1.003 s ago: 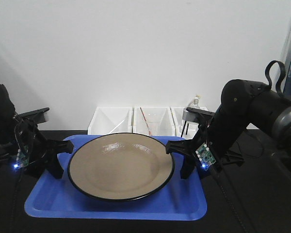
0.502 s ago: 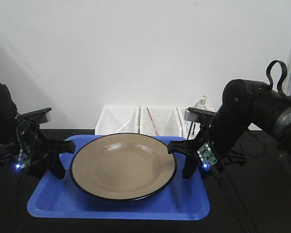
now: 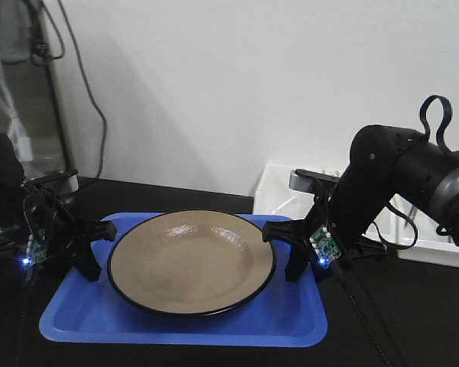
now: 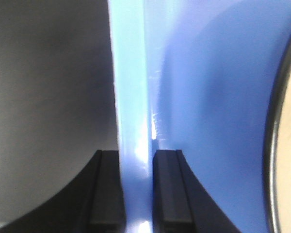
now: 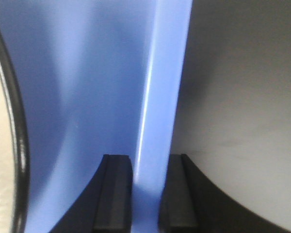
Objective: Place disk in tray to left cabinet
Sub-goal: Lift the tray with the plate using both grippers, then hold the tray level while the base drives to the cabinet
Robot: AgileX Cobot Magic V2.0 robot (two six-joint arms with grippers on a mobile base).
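**Both grippers at the tray, front and wrist views.** My left gripper (image 4: 136, 162) is closed on the left rim of the blue tray (image 3: 176, 325), with its fingers (image 4: 166, 189) pressed against either face of the rim. My right gripper (image 5: 146, 167) clamps the tray's right rim likewise. The tan, black-rimmed disk (image 3: 191, 261) lies flat at the tray's centre, between both grippers. A grey cabinet (image 3: 50, 115) stands beyond the tray's left rear corner, and white bins (image 3: 274, 197) stand beyond its right rear corner.

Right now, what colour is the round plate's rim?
Black, a thin line around the glossy tan round plate; clearest in the exterior front view.
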